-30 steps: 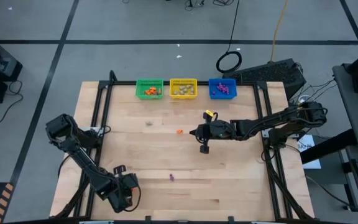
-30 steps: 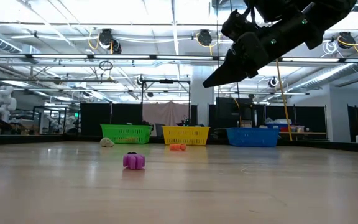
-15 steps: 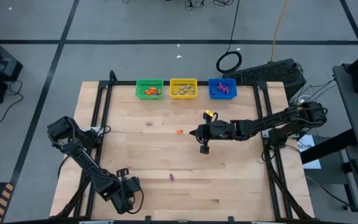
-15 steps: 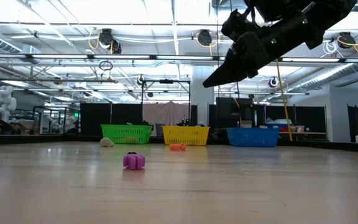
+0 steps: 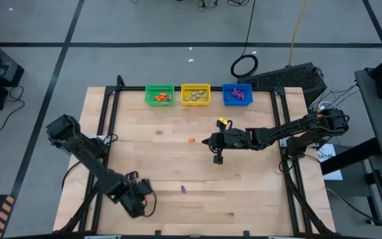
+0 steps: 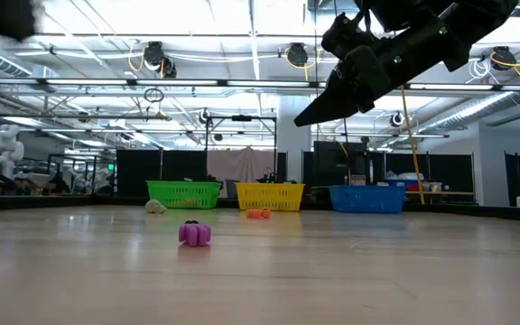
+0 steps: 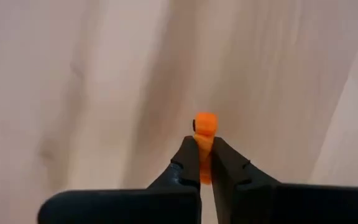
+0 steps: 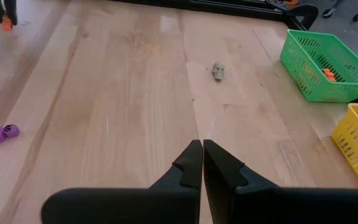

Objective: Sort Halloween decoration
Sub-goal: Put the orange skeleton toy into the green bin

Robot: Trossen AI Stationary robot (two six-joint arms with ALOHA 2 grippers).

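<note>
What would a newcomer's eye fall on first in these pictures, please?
Probably the three bright baskets in a row at the table's far edge: green, yellow, blue. Next, the left end effector, at the near left, pinching a tiny orange trinket. The right end effector hangs shut over mid-table.

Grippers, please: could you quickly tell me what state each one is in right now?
Left gripper: shut on an orange trinket, near the table's front-left.
Right gripper: shut, holding nothing, over the table's middle.

No legible text (anywhere)
</note>
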